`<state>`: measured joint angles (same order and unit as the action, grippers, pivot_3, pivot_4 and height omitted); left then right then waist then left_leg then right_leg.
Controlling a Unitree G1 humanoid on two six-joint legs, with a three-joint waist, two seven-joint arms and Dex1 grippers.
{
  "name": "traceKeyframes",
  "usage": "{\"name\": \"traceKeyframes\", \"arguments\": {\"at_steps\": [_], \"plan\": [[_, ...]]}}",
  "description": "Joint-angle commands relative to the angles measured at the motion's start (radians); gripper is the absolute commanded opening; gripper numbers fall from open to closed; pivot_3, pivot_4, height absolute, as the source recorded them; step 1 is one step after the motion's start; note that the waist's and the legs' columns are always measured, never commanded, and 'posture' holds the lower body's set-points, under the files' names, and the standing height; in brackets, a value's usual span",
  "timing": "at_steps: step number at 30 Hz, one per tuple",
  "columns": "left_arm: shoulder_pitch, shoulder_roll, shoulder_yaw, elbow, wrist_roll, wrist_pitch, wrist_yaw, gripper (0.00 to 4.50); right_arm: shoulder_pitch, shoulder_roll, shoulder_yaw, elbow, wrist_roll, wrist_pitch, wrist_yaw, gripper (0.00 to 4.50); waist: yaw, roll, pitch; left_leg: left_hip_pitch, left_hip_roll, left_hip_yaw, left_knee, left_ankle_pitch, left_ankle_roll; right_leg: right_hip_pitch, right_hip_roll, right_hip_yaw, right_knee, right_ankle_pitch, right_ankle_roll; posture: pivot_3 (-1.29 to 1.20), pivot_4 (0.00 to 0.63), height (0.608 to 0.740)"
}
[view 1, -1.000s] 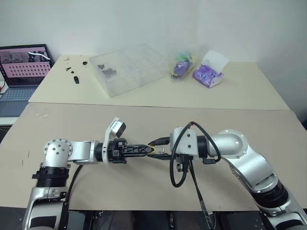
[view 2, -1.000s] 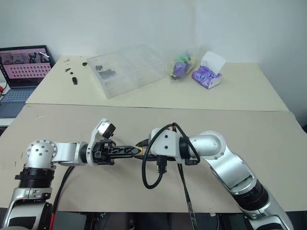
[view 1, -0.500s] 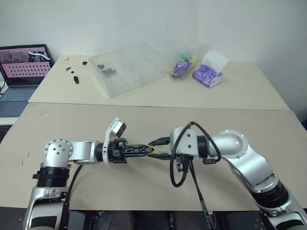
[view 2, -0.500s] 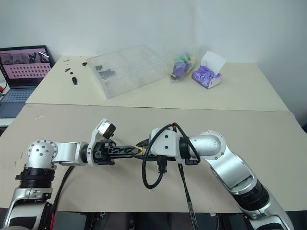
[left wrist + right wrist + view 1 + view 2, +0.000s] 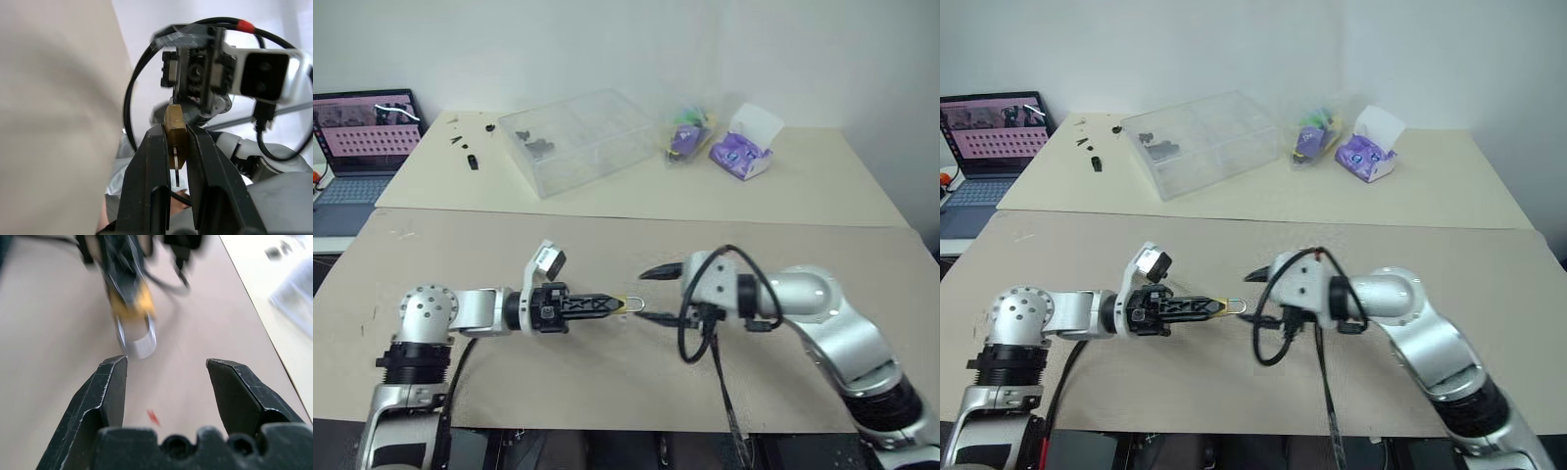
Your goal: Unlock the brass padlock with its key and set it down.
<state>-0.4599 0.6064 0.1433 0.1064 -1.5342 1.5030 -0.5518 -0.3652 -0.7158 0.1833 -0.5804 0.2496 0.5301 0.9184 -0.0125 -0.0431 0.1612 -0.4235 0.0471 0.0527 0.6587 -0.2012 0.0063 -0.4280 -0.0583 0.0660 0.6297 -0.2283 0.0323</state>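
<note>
The right gripper is no longer closed at the shackle end of the brass padlock, where it was seen half a second ago; its fingers are now spread apart, and it has been drawn back to a spot beside and slightly beyond the lock, with clear space between the two. In the right wrist view the silvery shackle is seen ahead of the open fingers, untouched by either. Whether the shackle has sprung free of the body cannot be told.

The padlock is held above the brown table in the left gripper, which is clamped on the brass body, the shackle projecting past its fingertips toward the right gripper. In the left wrist view a thin silvery key is seen hanging from the lock's underside, between the left fingers.

The release is judged to mean that the right arm's work at the shackle is finished or being re-attempted; setting the lock down is not yet done.

The left arm is stretched level across the front of the robot, pointing toward its right. The right forearm is bent inward, its gripper angled toward the lock.
</note>
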Motion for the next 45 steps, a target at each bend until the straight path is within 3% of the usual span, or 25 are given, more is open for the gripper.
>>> {"name": "traceKeyframes", "arguments": {"at_steps": [1,21,23,24,25,31,45], "plan": [[-0.018,0.03,0.043,-0.007,0.006,-0.013,-0.047,0.04,0.032,-0.009,-0.055,-0.045,0.018,-0.005,-0.026,3.09,-0.002,0.0,0.0,0.0,0.0,0.0,0.0,0.0,0.0,0.0,0.0,0.0,0.0,0.0,0.0,0.0,0.15,0.74],[-0.019,0.032,0.047,-0.025,0.044,-0.006,-0.084,0.04,0.007,0.049,0.018,-0.142,0.03,0.079,-0.106,3.09,-0.002,0.0,0.0,-0.001,0.0,0.001,0.0,0.0,0.0,-0.001,0.0,0.0,0.0,0.0,0.0,0.0,0.15,0.74],[-0.016,0.032,0.046,-0.031,0.047,-0.006,-0.083,0.04,0.003,0.047,0.019,-0.14,0.03,0.075,-0.101,2.59,-0.002,0.0,0.0,0.0,0.0,0.001,0.0,0.0,0.0,-0.001,0.0,0.0,0.0,0.0,0.0,0.0,0.15,0.74],[-0.016,0.032,0.047,-0.03,0.047,-0.005,-0.081,0.04,0.0,0.047,0.02,-0.139,0.029,0.075,-0.1,2.58,-0.002,0.0,0.0,0.0,0.0,0.0,0.0,0.0,0.0,-0.001,0.0,0.0,0.0,0.0,0.0,0.0,0.15,0.74],[-0.017,0.031,0.046,-0.031,0.048,-0.004,-0.08,0.04,-0.004,0.046,0.021,-0.137,0.029,0.073,-0.098,1.88,-0.002,0.0,0.0,-0.001,0.0,0.0,0.0,0.0,0.0,-0.001,0.0,0.0,0.0,0.0,0.0,0.0,0.15,0.74],[-0.032,0.019,0.043,-0.024,0.051,-0.002,-0.069,0.04,-0.029,0.051,0.028,-0.131,0.035,0.065,-0.086,0.06,-0.002,0.0,0.0,0.0,0.0,0.0,0.0,0.0,0.0,-0.001,0.0,0.0,0.0,0.0,0.0,0.0,0.15,0.74],[-0.079,-0.021,0.047,-0.002,0.061,0.009,-0.028,0.04,-0.092,0.086,0.1,-0.09,0.02,0.05,-0.077,0.06,-0.002,0.0,0.0,-0.001,0.0,0.0,0.0,0.0,0.0,-0.001,0.0,0.0,0.0,0.004,0.007,0.0,0.15,0.74]]}}
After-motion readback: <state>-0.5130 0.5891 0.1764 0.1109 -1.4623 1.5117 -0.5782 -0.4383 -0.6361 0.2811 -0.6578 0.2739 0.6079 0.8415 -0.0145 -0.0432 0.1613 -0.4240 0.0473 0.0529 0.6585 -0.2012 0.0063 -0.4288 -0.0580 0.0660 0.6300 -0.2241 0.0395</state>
